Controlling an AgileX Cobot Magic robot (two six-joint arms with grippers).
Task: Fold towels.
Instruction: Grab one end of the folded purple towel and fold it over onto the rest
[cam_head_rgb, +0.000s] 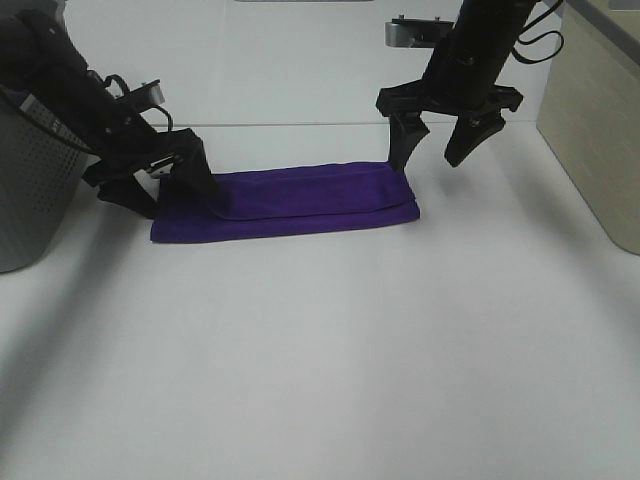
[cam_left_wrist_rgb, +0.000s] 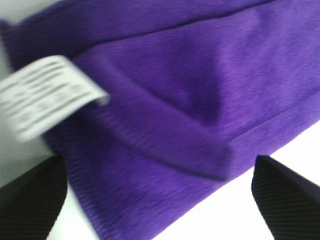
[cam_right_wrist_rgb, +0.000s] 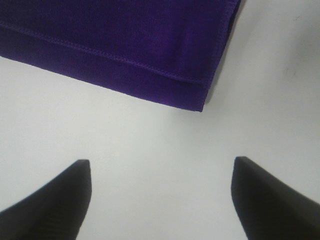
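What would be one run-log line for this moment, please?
towel: folded strip, flat on table | left hand: open, low at towel's left end | right hand: open, empty, above towel's right end

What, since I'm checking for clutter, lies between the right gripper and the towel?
Bare white table between right gripper and towel, in the right wrist view.

No legible txt: white care tag (cam_left_wrist_rgb: 50, 95) on purple towel (cam_left_wrist_rgb: 200, 100) has print, too blurred to read.
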